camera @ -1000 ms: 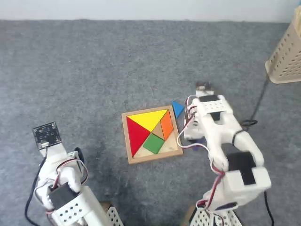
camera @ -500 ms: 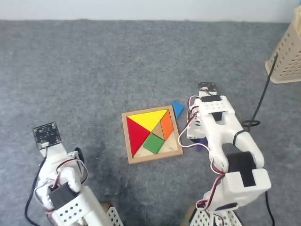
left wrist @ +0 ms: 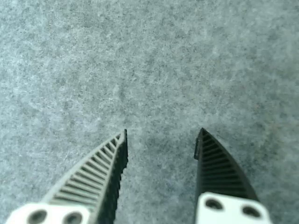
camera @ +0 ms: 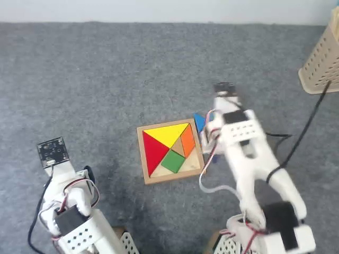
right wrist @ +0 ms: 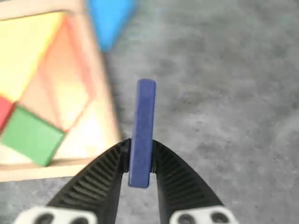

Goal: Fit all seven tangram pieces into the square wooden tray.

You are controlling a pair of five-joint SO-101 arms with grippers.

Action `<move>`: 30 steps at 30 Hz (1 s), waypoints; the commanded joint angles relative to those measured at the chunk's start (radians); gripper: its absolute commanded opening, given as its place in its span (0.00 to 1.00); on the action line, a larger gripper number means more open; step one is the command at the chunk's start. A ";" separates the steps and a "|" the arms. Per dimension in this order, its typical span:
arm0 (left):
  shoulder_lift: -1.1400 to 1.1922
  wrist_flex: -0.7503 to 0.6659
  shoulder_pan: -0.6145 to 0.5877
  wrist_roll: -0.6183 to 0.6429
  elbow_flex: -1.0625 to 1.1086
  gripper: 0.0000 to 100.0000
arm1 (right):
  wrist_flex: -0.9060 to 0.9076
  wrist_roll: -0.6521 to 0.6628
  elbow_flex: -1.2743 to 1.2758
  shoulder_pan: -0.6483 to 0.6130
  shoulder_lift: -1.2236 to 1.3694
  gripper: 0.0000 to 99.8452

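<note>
The right gripper (right wrist: 140, 145) was clamped on a dark blue piece (right wrist: 141, 112), held on edge between its fingers, above the grey carpet just beside the right rim of the square wooden tray (camera: 141, 153) at the middle of the high view. Yellow, red, green and orange pieces lay in the tray, with bare wood left toward its lower right corner. A light blue piece (camera: 199, 121) lay outside, just beside the upper right corner. The left gripper (left wrist: 161, 137), jaws apart, hung over bare carpet at the lower left. The likely trouble: standing on edge, the dark blue piece could catch the rim or tip onto the orange piece (camera: 188, 140) instead of dropping flat, and a bump could shove the tray or unseat its pieces.
</note>
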 commanded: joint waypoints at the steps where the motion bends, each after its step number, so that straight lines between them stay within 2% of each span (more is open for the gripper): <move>1: -0.011 0.003 0.002 0.009 -0.019 0.23 | -0.122 0.029 0.028 -0.139 -0.090 0.01; 5: -0.011 0.003 0.002 0.009 -0.019 0.23 | -0.206 0.026 0.006 -0.272 -0.038 0.02; 8: -0.011 0.003 0.002 0.009 -0.019 0.23 | -0.205 0.014 -0.029 -0.311 0.056 0.02; 12: -0.011 0.003 0.002 0.009 -0.019 0.23 | -0.203 -0.057 -0.061 -0.314 0.136 0.02; 24: -0.011 0.003 0.002 0.009 -0.019 0.23 | -0.203 -0.176 -0.068 -0.308 0.142 0.02; 26: -0.011 0.003 0.002 0.009 -0.019 0.23 | -0.197 -0.224 -0.083 -0.308 0.142 0.03; 30: -0.011 0.003 0.002 0.009 -0.019 0.23 | -0.065 -0.381 -0.164 -0.308 0.142 0.11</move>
